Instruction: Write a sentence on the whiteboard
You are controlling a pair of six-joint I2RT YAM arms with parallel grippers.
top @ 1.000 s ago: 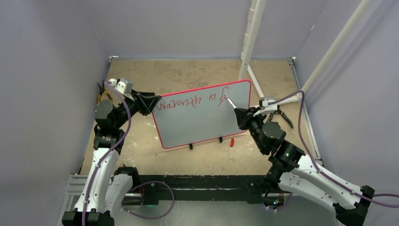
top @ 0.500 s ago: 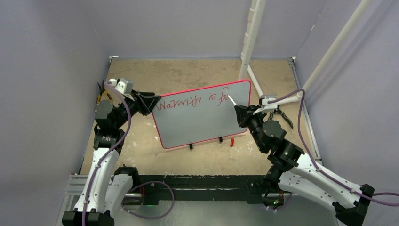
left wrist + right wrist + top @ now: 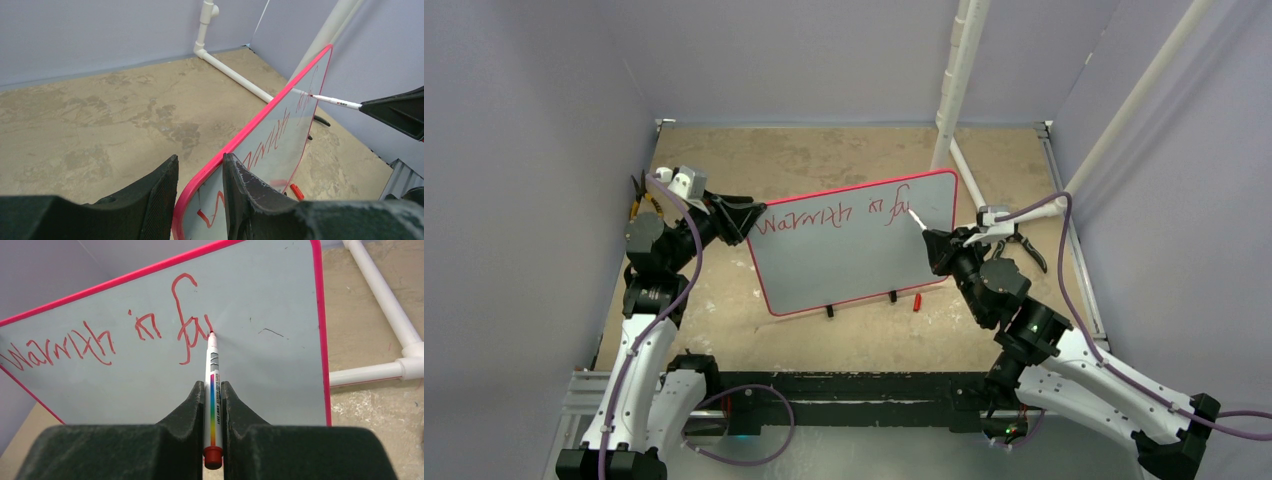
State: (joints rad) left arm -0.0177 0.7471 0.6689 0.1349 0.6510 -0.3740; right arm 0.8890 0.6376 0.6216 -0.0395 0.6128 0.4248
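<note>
The whiteboard [image 3: 844, 265] stands on its two black feet in mid-table, red rim all round. My left gripper [image 3: 749, 218] is part open around its left edge; in the left wrist view the gripper [image 3: 200, 157] has one finger on each side of the rim of the whiteboard [image 3: 285, 135]. My right gripper [image 3: 934, 250] is shut on a white marker [image 3: 917, 220]. In the right wrist view this gripper [image 3: 213, 385] holds the marker [image 3: 213, 365] with its tip touching the whiteboard [image 3: 270, 375]. The sentence [image 3: 100, 345] reads "Warmth in fa" in red, on one line.
A red marker cap [image 3: 918, 300] lies on the tan tabletop by the board's right foot; it also shows in the left wrist view [image 3: 297, 190]. A white PVC pipe frame [image 3: 954, 80] stands behind the board at the right. Grey walls enclose the table.
The marker tip moved slightly up and back down at the last letter. The left arm and the board have not moved.
</note>
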